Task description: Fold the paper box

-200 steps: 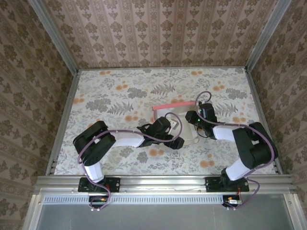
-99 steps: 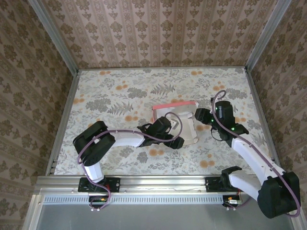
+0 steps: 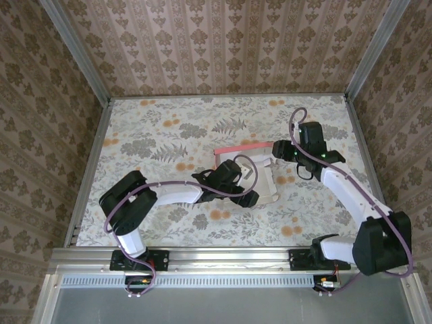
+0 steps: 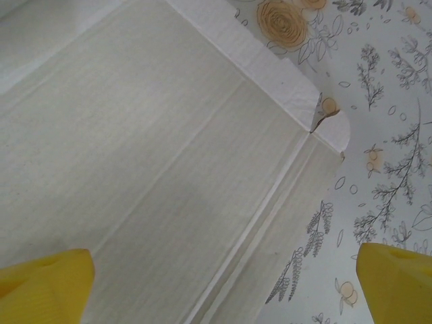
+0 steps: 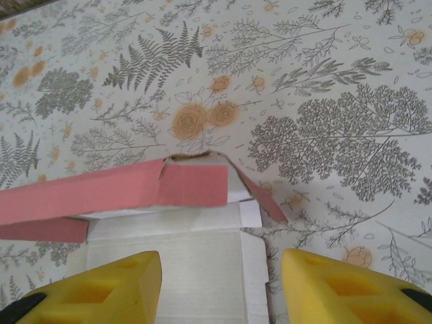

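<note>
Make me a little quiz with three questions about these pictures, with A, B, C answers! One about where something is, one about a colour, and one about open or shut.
1. Where does the paper box lie?
A. near the middle of the table
B. in the far left corner
C. on the metal rail in front

2. What colour is the box's outside?
A. blue
B. salmon-pink
C. green

3. How is the left gripper?
A. open
B. shut on the box
C. shut on a cable

Answers:
1 A: the top view shows it around mid-table, away from the corners.
2 B: the raised flap in the right wrist view is pink on its outer face.
3 A: its yellow fingers stand far apart over the box's pale inside, holding nothing.
</note>
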{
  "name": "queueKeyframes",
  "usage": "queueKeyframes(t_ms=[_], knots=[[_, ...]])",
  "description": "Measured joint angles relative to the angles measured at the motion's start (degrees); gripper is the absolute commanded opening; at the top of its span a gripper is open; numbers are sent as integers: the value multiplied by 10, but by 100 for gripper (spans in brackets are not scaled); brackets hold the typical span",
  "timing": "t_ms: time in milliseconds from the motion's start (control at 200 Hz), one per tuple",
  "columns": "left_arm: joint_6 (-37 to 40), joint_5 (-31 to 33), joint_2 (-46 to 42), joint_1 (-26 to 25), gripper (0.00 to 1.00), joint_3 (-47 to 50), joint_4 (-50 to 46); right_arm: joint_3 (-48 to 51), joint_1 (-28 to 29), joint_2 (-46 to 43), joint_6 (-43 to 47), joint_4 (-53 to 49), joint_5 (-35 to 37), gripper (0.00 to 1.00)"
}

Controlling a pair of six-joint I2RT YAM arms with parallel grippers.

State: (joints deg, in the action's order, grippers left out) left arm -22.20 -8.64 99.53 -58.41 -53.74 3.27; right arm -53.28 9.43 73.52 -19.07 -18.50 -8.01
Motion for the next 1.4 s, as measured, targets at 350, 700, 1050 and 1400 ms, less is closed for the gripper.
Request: queueKeyframes(t_ms=[350, 700, 1050, 1400], knots=[[9, -1, 1, 0, 100, 0, 2, -33, -17, 65, 36, -2, -24, 49], [15, -1, 2, -1, 100, 0, 2, -37, -27, 105, 43, 6, -52, 44], [20, -4, 21, -8, 100, 0, 2, -37, -27, 124, 57, 30, -71, 34], [21, -5, 27, -12, 100, 0, 10, -31, -8, 112, 71, 38, -70, 14]])
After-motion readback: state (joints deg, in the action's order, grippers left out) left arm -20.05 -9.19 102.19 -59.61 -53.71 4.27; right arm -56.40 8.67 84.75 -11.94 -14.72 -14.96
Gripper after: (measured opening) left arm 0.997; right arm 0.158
